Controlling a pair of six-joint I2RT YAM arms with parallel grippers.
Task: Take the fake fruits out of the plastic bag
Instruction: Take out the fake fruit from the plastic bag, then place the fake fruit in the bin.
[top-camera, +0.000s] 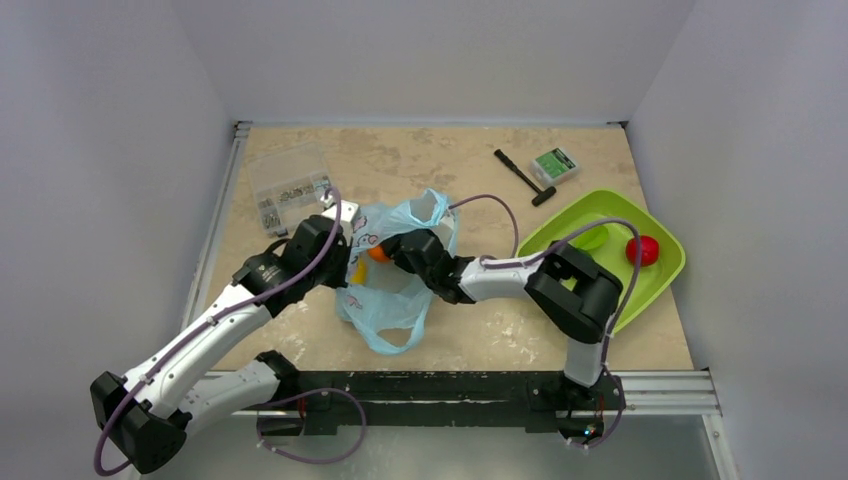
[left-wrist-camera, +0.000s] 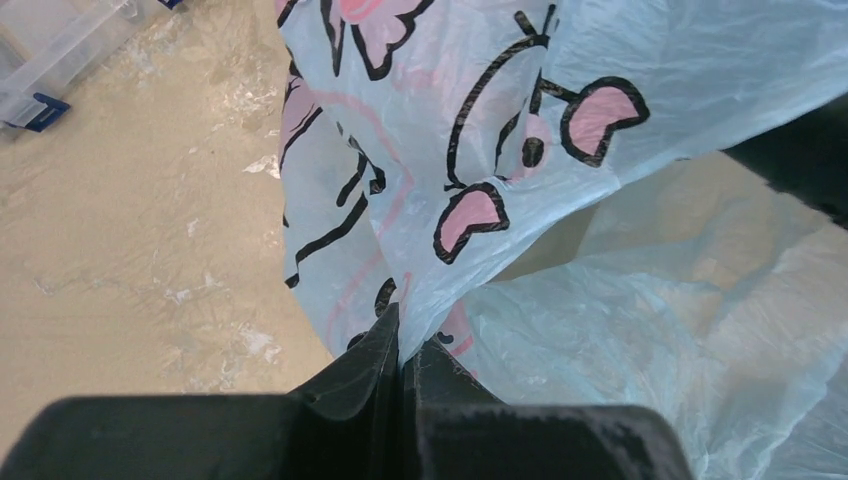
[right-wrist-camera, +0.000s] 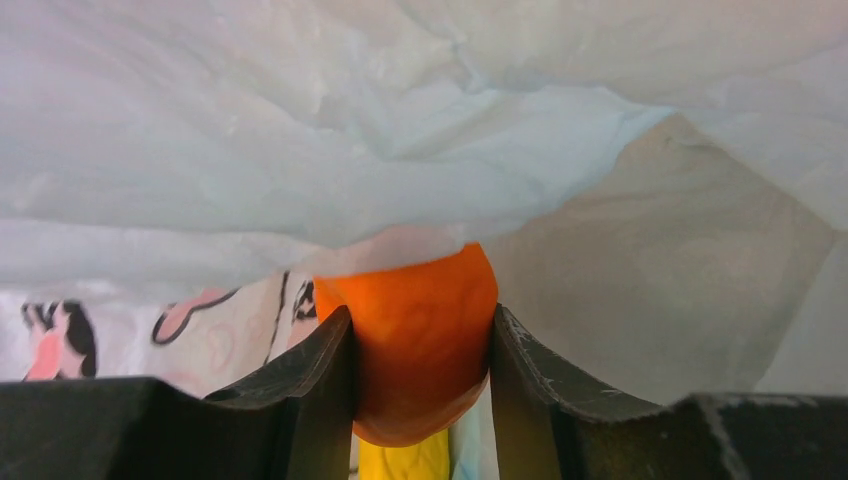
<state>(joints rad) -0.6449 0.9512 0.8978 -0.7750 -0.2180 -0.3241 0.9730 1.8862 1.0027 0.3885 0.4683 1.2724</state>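
Observation:
The light-blue plastic bag (top-camera: 392, 270) with pink and black print lies mid-table. My left gripper (top-camera: 345, 250) is shut on a fold of the bag (left-wrist-camera: 520, 130) at its left edge and holds it up. My right gripper (top-camera: 390, 250) is inside the bag mouth, shut on the orange fruit (right-wrist-camera: 420, 335), whose top also shows from above (top-camera: 378, 253). A yellow fruit (right-wrist-camera: 405, 462) lies just below the orange one, seen beside the bag's left edge in the top view (top-camera: 357, 272). A green fruit (top-camera: 590, 238) and a red round fruit (top-camera: 642, 250) lie in the lime-green tray (top-camera: 655, 290).
A clear compartment box (top-camera: 290, 187) stands at the back left, its corner in the left wrist view (left-wrist-camera: 50, 60). A black tool (top-camera: 524, 176) and a small green-and-white box (top-camera: 553, 165) lie at the back right.

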